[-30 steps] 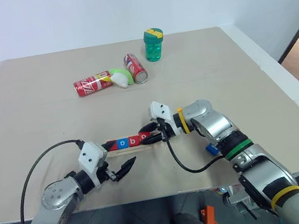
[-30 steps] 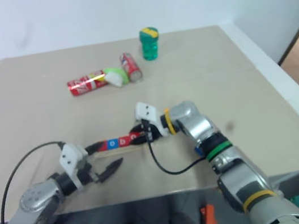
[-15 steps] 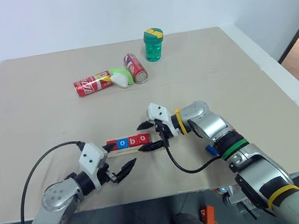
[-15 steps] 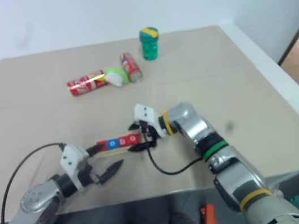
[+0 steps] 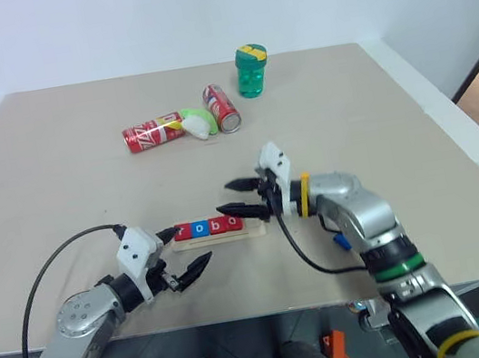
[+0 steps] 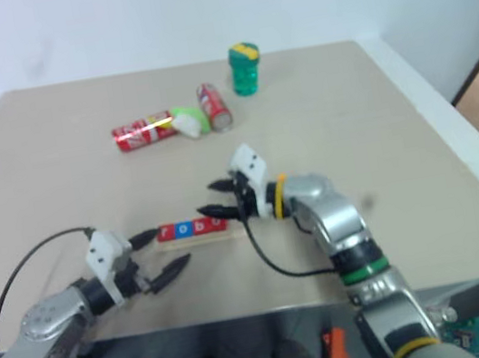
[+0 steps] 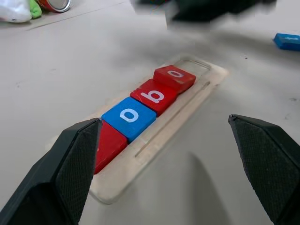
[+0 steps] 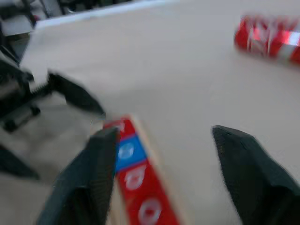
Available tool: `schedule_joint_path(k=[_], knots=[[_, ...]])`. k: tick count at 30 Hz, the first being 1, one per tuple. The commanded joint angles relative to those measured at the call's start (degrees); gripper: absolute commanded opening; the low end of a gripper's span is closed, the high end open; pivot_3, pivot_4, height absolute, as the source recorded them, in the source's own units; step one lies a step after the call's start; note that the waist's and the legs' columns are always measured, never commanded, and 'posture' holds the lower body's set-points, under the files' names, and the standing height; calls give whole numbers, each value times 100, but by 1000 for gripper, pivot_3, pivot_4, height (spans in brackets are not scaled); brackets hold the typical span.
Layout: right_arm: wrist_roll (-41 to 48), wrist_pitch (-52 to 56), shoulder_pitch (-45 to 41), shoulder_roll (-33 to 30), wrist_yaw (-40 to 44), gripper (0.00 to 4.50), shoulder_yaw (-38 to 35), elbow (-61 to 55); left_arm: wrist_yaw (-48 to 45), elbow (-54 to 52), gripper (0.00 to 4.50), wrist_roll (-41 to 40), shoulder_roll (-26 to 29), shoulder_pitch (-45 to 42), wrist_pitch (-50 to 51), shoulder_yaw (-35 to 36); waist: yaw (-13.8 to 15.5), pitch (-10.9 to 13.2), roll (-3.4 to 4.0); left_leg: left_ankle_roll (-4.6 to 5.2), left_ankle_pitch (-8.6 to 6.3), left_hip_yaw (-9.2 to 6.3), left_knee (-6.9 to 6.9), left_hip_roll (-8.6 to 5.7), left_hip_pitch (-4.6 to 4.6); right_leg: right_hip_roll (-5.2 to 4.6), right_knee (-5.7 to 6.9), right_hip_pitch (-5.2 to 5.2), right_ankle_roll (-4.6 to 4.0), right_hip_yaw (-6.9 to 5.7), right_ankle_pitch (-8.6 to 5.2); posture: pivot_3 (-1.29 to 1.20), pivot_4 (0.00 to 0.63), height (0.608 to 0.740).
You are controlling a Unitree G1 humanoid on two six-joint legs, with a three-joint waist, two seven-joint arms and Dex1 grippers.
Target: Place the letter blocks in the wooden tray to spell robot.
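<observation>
Four letter blocks (image 7: pixel 145 101) in wooden tray (image 7: pixel 187 105) (one slot bare)

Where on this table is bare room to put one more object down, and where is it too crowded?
Free: the wide strip between the two soda cans and the wooden tray; also the table's left side and its right side. Crowded: around the tray, with the left claw and the right claw at its ends, and the back cluster near the green container.

Small blue flat block (image 5: pixel 342 241) half hidden behind right arm, letter unreadable; leftmost red square tile (image 7: pixel 108 143) partly covered by left tool finger (image 7: pixel 65 173)
</observation>
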Motion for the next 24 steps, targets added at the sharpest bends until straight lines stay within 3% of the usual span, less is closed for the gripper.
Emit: schedule_joint_path(k=[1, 3, 7, 11, 24], knots=[[-101, 141, -5, 161, -506, 1657, 148, -481, -83, -108, 4500, -123, 66, -54, 0, 119, -33, 1, 1, 0, 0, 2, 0, 3, 0, 2, 0, -5, -1, 4, 2, 0, 150, 740], [-184, 111, 2, 186, -647, 974, 261, -427, -99, -97, 4500, -111, 65, -85, 11, 92, -38, 1, 1, -1, 1, 3, 0, 6, 0, 8, 2, -9, -2, 4, 10, 0, 150, 740], [-220, 13, -27, 152, -668, 974, 429, -330, -99, -104, 4500, -92, 56, -100, 27, 62, -34, 0, 0, -2, 5, 1, 2, 4, 1, 8, 2, -5, -2, -1, 11, 0, 150, 740], [-253, -117, -62, 178, -673, 33, 487, -201, -84, -123, 4500, -60, 48, -77, 31, 45, -33, 0, 0, -2, 4, 3, 2, 3, 0, 7, 1, -5, 3, 4, 7, 0, 150, 740], [-389, -324, 13, 178, -682, 33, 666, -31, -37, -188, 4500, 40, 53, 21, 13, 1, -32, 1, 0, -2, 4, 0, -1, 3, -1, 7, 1, -5, 2, 1, 4, 0, 150, 740]])
